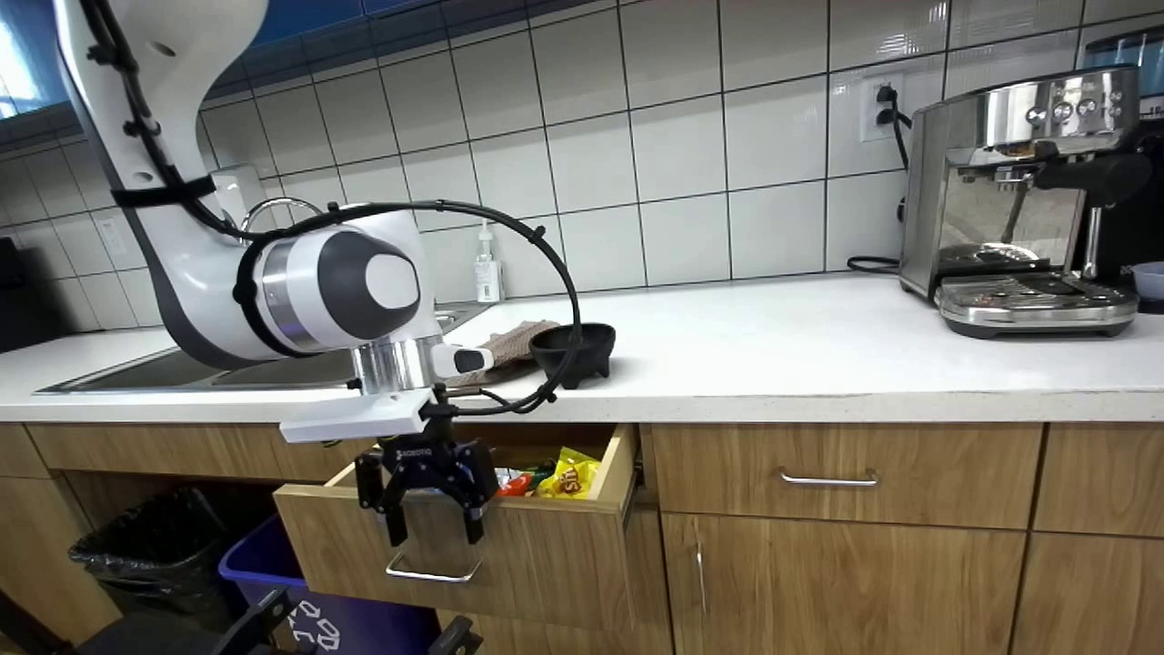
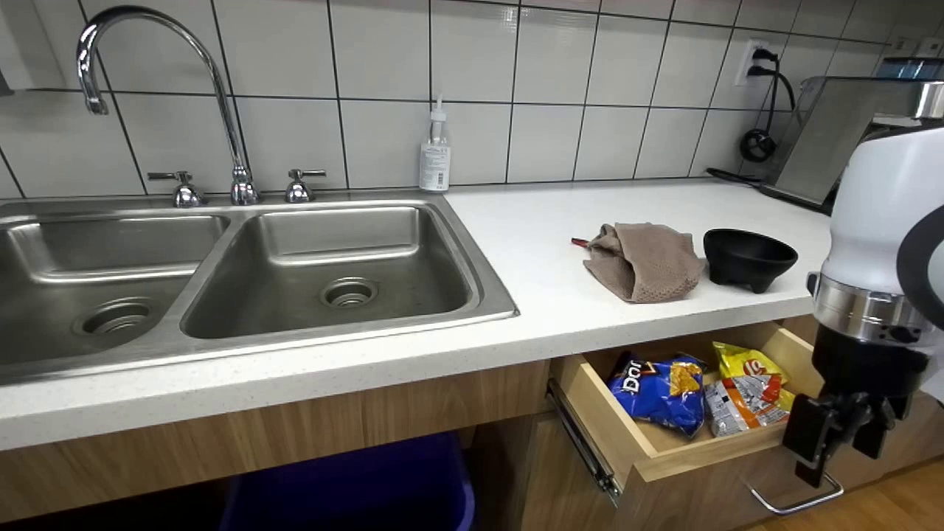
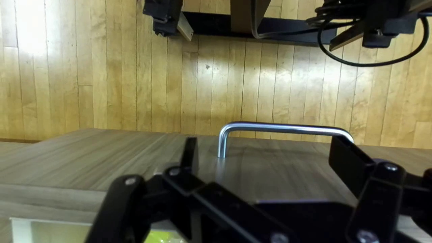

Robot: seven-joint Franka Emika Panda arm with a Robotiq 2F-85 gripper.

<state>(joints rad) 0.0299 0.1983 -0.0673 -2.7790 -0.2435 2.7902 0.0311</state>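
A black bowl [image 2: 748,269] stands on the white counter [image 1: 773,355], a brown cloth [image 2: 649,262] just beside it at nine o'clock. From the middle of the steel double sink [image 2: 209,271], the faucet [image 2: 242,188] rises at twelve and a labelled bottle [image 2: 436,164] stands at two. In an exterior view, a coffee machine [image 1: 991,218] sits between two and three, a black-bagged bin [image 1: 155,564] at eight and a blue bin [image 1: 382,623] at seven.
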